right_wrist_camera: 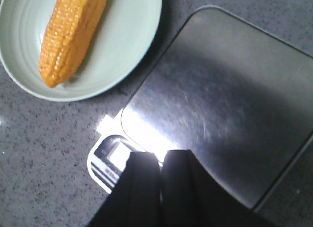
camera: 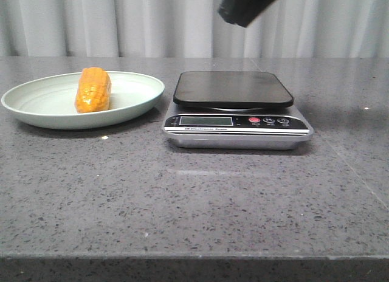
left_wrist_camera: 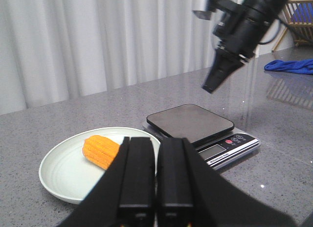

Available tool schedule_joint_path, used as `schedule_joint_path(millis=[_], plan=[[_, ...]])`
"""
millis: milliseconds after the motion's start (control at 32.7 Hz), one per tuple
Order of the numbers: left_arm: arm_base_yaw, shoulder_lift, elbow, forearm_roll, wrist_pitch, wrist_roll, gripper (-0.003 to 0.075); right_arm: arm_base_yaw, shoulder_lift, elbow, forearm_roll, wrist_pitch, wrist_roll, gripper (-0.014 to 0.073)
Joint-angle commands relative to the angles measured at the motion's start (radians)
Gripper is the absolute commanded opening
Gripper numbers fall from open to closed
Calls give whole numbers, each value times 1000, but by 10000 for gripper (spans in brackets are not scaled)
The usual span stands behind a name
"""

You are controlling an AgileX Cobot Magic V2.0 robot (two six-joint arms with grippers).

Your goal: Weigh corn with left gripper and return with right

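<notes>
The orange-yellow corn (camera: 93, 90) lies in the pale green plate (camera: 36, 103) at the left of the table; it also shows as the corn (left_wrist_camera: 100, 149) and corn (right_wrist_camera: 71, 34) in the wrist views. Beside it stands the kitchen scale (camera: 234, 109) with a bare dark platform (right_wrist_camera: 220, 95). My right gripper (camera: 234, 14) hangs high above the scale, fingers together with nothing between them, also seen as the right gripper (left_wrist_camera: 211, 85). My left gripper (left_wrist_camera: 155, 141) is shut and empty, held back from the plate on its near side.
The grey speckled table (camera: 194, 197) runs to a front edge near the bottom of the front view. White curtains hang behind. A blue cloth (left_wrist_camera: 291, 65) and a wooden rack (left_wrist_camera: 301, 16) stand far off to the right side.
</notes>
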Motion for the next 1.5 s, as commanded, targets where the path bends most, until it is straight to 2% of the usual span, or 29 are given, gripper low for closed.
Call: schedule_joint_path(millis=[0, 275, 734, 918, 1101, 1469], plan=[[-8, 13, -25, 2, -73, -1, 134, -3, -166, 155, 25, -172, -34, 163], [-8, 13, -25, 2, -73, -1, 134, -3, -515, 573, 24, -415, -35, 163], [-8, 13, -25, 2, -71, -1, 134, -1, -1241, 957, -10, -546, -35, 162], [-8, 13, -25, 2, -71, -1, 134, -1, -1488, 1075, -20, -672, -35, 162], [-8, 13, -25, 2, -75, -1, 134, -1, -1538, 1143, -29, -760, -35, 162], [-8, 13, -25, 2, -73, -1, 134, -1, -1538, 1145, -29, -743, -35, 162]])
